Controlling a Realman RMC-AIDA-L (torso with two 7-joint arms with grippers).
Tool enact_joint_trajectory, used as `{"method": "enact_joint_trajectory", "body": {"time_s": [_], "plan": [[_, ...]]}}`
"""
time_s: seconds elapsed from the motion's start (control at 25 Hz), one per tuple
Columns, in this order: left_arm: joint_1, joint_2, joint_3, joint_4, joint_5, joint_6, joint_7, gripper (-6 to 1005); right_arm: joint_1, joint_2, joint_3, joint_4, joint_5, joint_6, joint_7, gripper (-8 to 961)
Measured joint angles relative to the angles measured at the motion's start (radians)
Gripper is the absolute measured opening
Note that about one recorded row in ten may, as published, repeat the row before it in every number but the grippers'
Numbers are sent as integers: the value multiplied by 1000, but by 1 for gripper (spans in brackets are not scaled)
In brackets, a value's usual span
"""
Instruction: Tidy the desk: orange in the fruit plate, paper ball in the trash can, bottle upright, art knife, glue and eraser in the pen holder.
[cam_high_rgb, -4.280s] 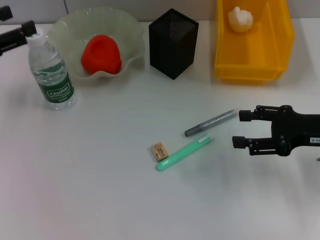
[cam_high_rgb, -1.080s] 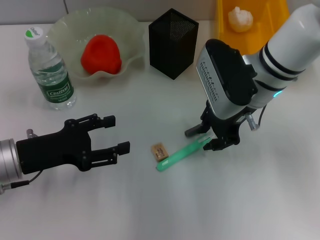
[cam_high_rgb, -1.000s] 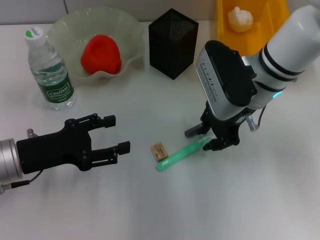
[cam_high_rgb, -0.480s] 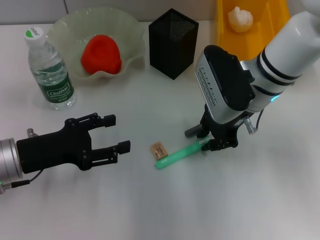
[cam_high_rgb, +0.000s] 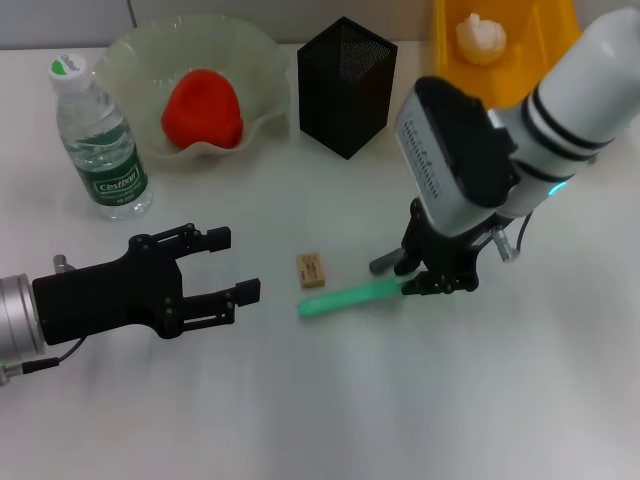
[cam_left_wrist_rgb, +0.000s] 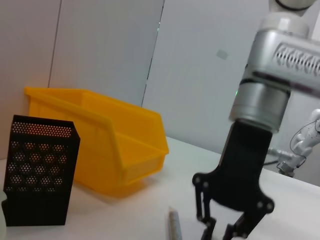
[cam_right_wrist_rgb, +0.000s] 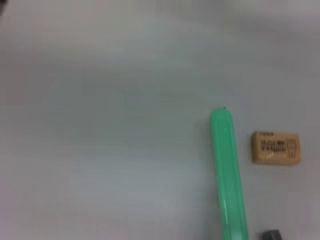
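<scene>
Plain white desk (cam_high_rgb: 330, 400), holding a water bottle (cam_high_rgb: 100, 140) standing upright at the far left, a frilled fruit plate (cam_high_rgb: 135, 60) just beside it, a black mesh pen holder (cam_high_rgb: 346, 85) and a yellow bin (cam_high_rgb: 540, 50) along the far edge. Nearer the middle, lying flat: a tan eraser (cam_high_rgb: 311, 270), a green stick (cam_high_rgb: 348, 297) close by but apart, and a grey pen (cam_high_rgb: 385, 264).
</scene>
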Motion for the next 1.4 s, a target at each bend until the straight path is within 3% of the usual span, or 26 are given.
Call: {"method": "enact_joint_trajectory", "body": {"time_s": [0.16, 0.2, 0.4, 0.44, 0.96, 1.4], "plan": [[2, 0, -5, 0, 0, 0, 2, 802, -40, -2, 58, -122, -1, -80, 1, 168], [2, 0, -9, 0, 0, 1, 5, 802, -81, -3, 78, -246, -8, -119, 13, 168], [3, 0, -15, 0, 0, 2, 9, 802, -126, -5, 77, -403, -55, -136, 40, 168], [3, 0, -17, 0, 0, 2, 9, 802, -140, -4, 75, -488, -110, -145, 54, 168], [-6, 3, -65, 2, 1, -2, 17, 802, -96, -4, 45, -700, -370, -130, 61, 168], [3, 0, -102, 0, 1, -2, 17, 801, -75, -4, -65, -694, -460, -9, 58, 169]]}}
